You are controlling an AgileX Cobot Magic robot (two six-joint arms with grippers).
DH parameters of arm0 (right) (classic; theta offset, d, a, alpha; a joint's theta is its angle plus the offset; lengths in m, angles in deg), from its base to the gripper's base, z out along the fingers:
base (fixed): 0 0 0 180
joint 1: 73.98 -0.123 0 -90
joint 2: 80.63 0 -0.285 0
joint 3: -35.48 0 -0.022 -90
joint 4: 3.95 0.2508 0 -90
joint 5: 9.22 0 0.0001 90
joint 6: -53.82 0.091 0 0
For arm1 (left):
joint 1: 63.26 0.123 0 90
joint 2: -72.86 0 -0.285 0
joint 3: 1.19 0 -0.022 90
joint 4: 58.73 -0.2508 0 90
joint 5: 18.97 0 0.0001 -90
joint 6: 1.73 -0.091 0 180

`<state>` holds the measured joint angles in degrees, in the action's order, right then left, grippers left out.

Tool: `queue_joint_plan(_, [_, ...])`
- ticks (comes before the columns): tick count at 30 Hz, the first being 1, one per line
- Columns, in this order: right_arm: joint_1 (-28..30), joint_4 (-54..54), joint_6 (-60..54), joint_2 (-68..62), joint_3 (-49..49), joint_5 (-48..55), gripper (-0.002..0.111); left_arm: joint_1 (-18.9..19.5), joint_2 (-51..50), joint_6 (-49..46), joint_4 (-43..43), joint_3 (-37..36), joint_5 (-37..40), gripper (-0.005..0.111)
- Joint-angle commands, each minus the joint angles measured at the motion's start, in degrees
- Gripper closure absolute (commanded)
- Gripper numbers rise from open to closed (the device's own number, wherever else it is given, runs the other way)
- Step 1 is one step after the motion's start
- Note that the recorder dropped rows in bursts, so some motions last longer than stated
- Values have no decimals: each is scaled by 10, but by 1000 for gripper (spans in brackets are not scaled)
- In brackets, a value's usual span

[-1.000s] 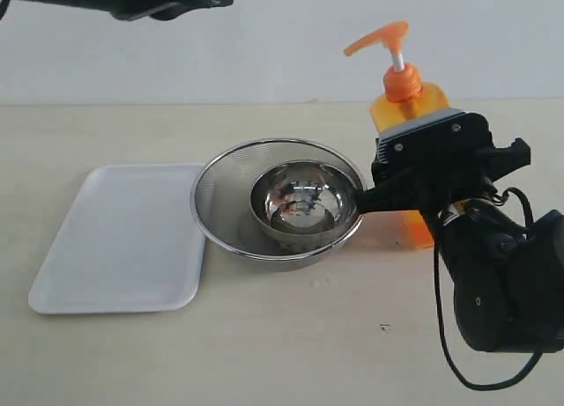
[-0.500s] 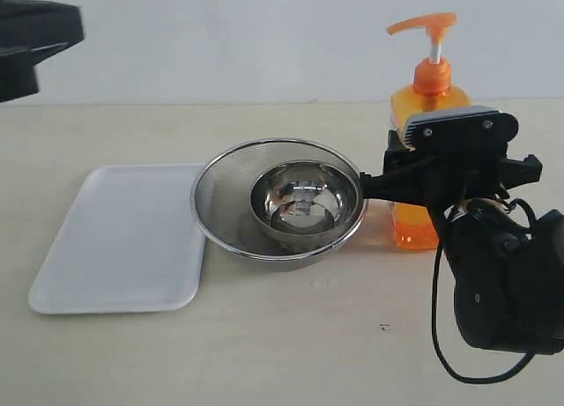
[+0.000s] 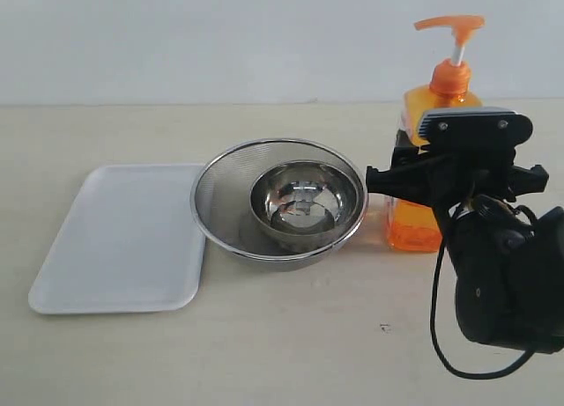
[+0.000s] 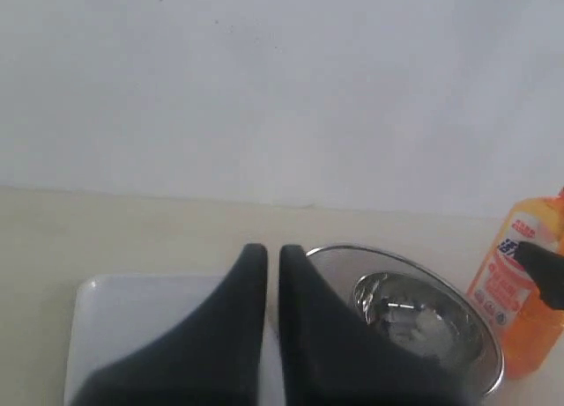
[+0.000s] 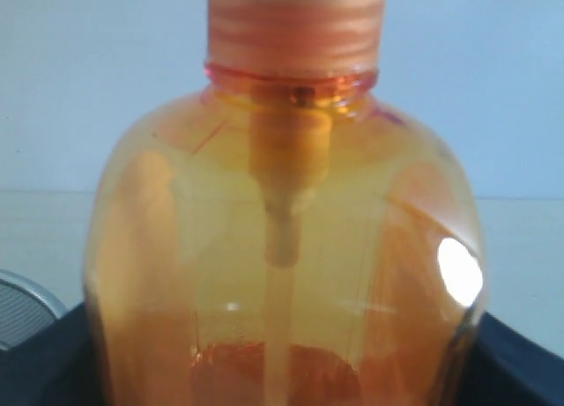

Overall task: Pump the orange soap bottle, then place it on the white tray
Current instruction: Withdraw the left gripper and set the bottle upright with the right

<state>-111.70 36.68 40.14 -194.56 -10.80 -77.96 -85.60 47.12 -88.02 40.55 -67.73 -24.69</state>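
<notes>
Nearest, at the right side, stands the bulky black body of the right arm (image 3: 502, 287), with a black cable looping under it. A little farther, at the left, the white tray (image 3: 115, 247) lies flat on the beige table (image 3: 317, 353) and nothing is on it. Just to the right of the tray, touching or almost touching its edge, sits a round steel mesh strainer (image 3: 220, 203), and a smaller shiny steel bowl (image 3: 304, 199) rests inside it.

Right of the strainer and close to its rim, the orange soap bottle (image 3: 412, 225) stands upright, pump head on top with the nozzle pointing left. The right gripper (image 3: 454, 175) is clamped on the middle of the bottle, one dark finger pressed on each side. Whether the bottle's base rests on the table or is a bit above it, I cannot tell. The bottle is well apart from the tray, with the strainer between them.

The left gripper (image 4: 273, 256) shows only in its own wrist view, its two dark fingers (image 4: 238, 300) together, with the tray and strainer beyond them.

Farthest, a plain white wall (image 3: 220, 45) closes the scene.
</notes>
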Motion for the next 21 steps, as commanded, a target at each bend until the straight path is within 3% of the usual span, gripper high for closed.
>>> queue_joint_plan(1, [0,-13,12,-3,-1,72,108,1,48,11,7,-38,-7,102])
queue_joint_plan(9, [0,-16,12,-3,-1,77,108,1,179,43,7,-107,-48,102])
queue_joint_plan(21, [0,-18,-6,-3,-1,75,108,1,179,45,7,-107,-2,102])
